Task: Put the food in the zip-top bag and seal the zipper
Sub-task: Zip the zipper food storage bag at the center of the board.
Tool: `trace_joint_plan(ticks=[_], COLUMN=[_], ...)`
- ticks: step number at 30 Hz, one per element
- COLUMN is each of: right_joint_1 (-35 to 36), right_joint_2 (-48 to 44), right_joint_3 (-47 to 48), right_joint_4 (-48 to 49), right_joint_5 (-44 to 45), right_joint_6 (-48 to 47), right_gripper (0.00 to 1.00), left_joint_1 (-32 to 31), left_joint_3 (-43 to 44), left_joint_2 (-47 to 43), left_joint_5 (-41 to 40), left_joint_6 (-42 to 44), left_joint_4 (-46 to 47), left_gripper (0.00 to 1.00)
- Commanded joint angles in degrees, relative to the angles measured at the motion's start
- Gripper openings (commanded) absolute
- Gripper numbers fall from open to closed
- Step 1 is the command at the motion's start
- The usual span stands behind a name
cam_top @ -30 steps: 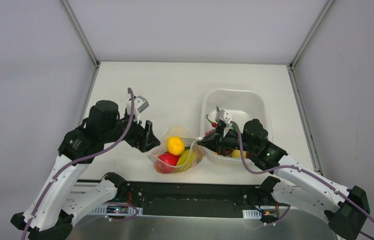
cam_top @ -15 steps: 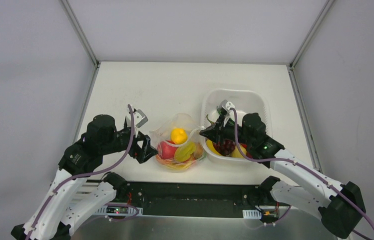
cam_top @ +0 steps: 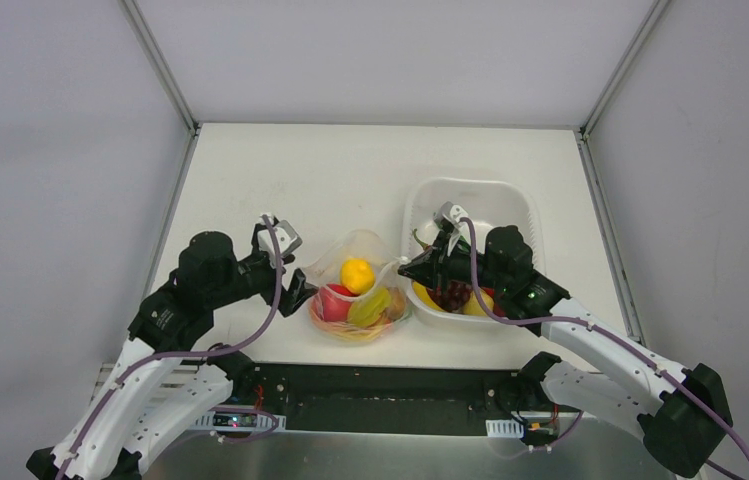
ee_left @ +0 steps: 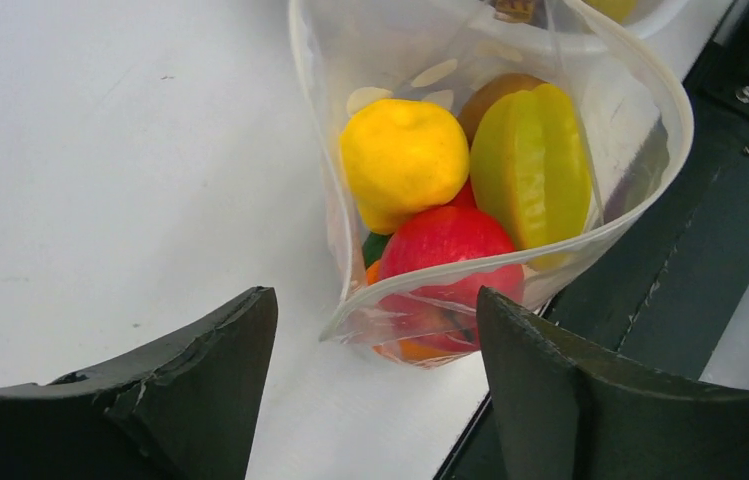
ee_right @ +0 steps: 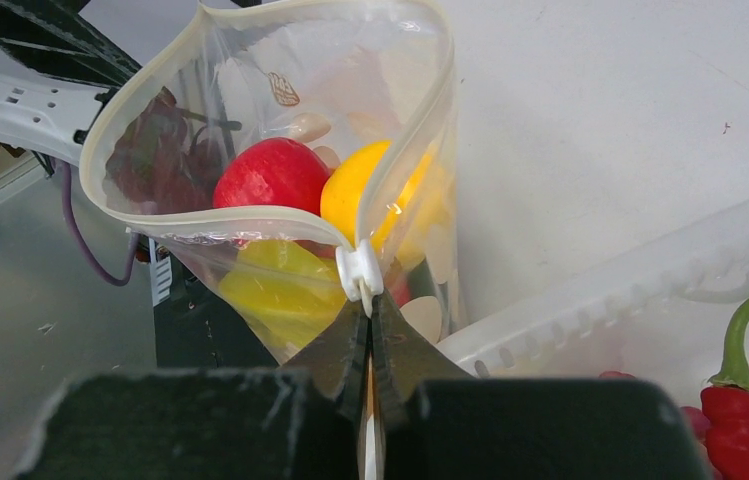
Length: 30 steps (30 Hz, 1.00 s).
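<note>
The bag [cam_top: 375,246] sits near the front edge of the white counter [cam_top: 290,170], between the two arms and right up against the left side of the basket [cam_top: 470,195]. It's thin, crinkly clear plastic with pale dots, and its mouth is spread into a wide loop. The zipper [ee_right: 432,110] is a thicker, milky strip running around that rim.

The right gripper [ee_right: 370,335] is pinched tight on the zipper's end, just under a small white slider [ee_right: 360,275], and holds that corner up. The left gripper [ee_left: 375,300] is spread wide with nothing in it. The bag's near corner shows between its matte black fingers [ee_left: 200,390], but I can't tell if it touches either one.

Inside the bag everything's glossy:
- a bumpy round lemon [ee_left: 405,160] on top
- a smooth red apple [ee_left: 445,250] below it
- a ridged yellow-green starfruit [ee_left: 530,165] next to them
- something brown behind, and a bit of orange at the bottom

The basket is white rounded plastic with a slotted rim. In it are a red chili [ee_right: 735,400] with a curved green stem and dark purple grapes [cam_top: 455,293].
</note>
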Motion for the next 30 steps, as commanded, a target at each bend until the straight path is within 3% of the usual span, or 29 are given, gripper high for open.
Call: trace_joint_plan(ticks=[1, 10, 22, 30], right_joint_1=[-0.25, -0.31, -0.96, -1.49], right_joint_2=[-0.61, -1.64, -6.98, -7.18], right_joint_3=[2.17, 1.69, -1.89, -2.97], right_joint_4=[1.54, 1.37, 1.63, 1.58], right_joint_5=[-2.44, 0.17, 2.93, -7.00], right_joint_6=[-0.72, -0.90, 0.01, -0.92], right_gripper=[0.00, 0.00, 0.00, 0.00], left_joint_1=[-0.11, -0.03, -0.02, -0.02], left_joint_3=[0.53, -0.91, -1.63, -0.58], left_joint_2=[2.44, -0.25, -3.41, -5.53], left_joint_5=[9.13, 4.36, -9.32, -12.85], left_joint_6=[7.40, 8.33, 8.71, 9.49], left_joint_4=[2.25, 0.93, -6.30, -5.48], left_gripper=[0.68, 0.02, 0.00, 0.00])
